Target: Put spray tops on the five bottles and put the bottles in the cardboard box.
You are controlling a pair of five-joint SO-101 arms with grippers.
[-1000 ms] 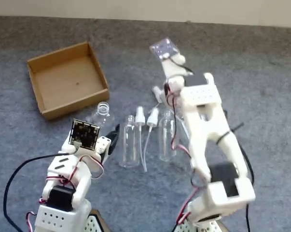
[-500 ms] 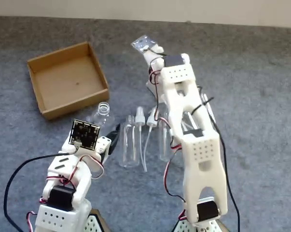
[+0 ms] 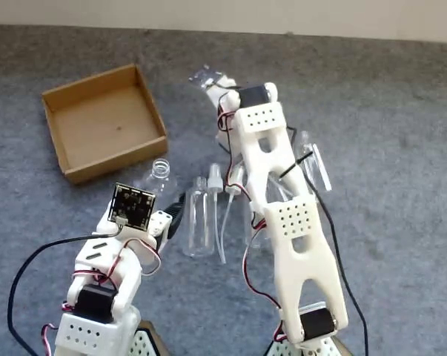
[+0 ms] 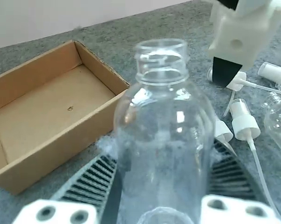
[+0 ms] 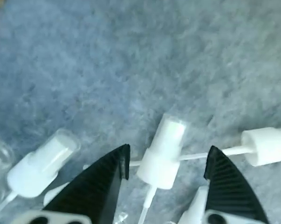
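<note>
My left gripper (image 4: 163, 165) is shut on a clear bottle (image 4: 161, 126) with an open neck, held near the cardboard box (image 4: 47, 116). In the high view that bottle (image 3: 156, 174) lies beside the box's (image 3: 104, 122) near corner, in my left gripper (image 3: 165, 199). My right gripper (image 5: 169, 150) is open, its jaws on either side of a white spray top (image 5: 161, 151) lying on the carpet. In the high view the right gripper (image 3: 224, 139) is low beyond the row of bottles. Another bottle (image 3: 199, 215) lies between the arms, and two spray tops (image 3: 216, 178) lie by its neck.
A further clear bottle (image 3: 312, 159) lies right of the right arm, and one (image 3: 254, 211) is partly hidden under it. More loose spray tops (image 5: 42, 163) (image 5: 266, 145) flank the right gripper. Grey carpet covers the table.
The right arm has stretched out and swung left, bringing its gripper down over the spray tops. The left arm and its bottle have stayed put.
</note>
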